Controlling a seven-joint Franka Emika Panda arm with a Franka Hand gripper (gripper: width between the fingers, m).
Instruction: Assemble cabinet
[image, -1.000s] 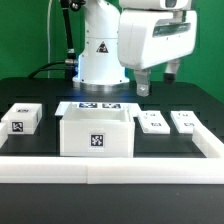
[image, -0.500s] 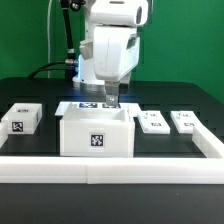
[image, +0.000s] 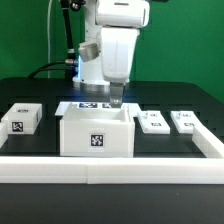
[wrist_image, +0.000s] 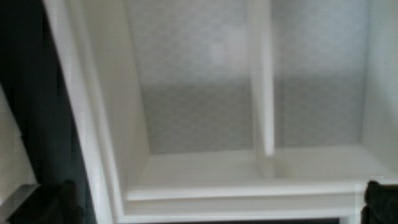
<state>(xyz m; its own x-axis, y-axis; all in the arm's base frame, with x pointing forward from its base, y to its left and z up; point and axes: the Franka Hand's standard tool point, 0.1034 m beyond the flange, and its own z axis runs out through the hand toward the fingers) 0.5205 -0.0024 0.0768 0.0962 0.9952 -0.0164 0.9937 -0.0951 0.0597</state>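
Cabinet barely begun: 0 panels fitted.
My pincer (image: 117, 100) hangs spread wide and empty over the far rim of the cabinet (image: 97, 136), mid-table. 1 loose panel (image: 22, 120) lies at the exterior view's left, 2 more panels (image: 153, 122) at its right.

Single white arm (image: 120, 40), in the exterior view standing in front of its own base (image: 88, 68). Wrist section points straight down, long axis near vertical. The bulky white casing sits uppermost, narrowing to a grey part low down. The gripper (image: 117, 101) is the lowest point of the arm and faces downward. In the exterior view the fingers read as one short dark stub, so their spacing cannot be told there. In the wrist view two dark fingertips (wrist_image: 50, 203) show at opposite edges of the picture. Jaws spread wide.
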